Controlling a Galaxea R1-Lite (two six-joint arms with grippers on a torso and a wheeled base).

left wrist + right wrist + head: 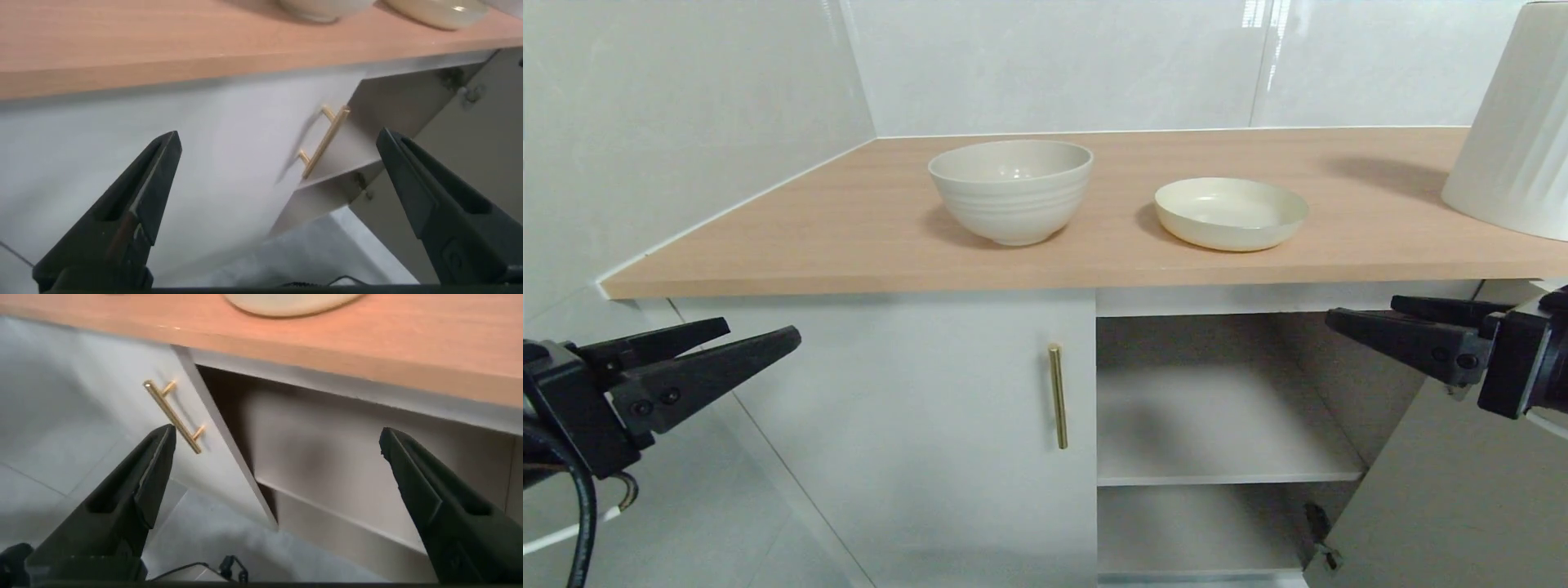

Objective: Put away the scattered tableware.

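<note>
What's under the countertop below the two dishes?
Under the bowl, a closed white door with a brass handle; under the plate, an open compartment with two shelves. Anything behind the closed door is hidden.

Bowl [1010, 190] left of plate [1230, 212]

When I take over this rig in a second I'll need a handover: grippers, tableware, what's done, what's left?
Left gripper: open, empty, low in front of the shut left door.
Right gripper: open, empty, at the right side of the open compartment.
Bowl and dish: upright, side by side and apart on the counter.
Done: right side of the cabinet stands open, shelf bare.
Left: both pieces, likely onto that shelf.
</note>
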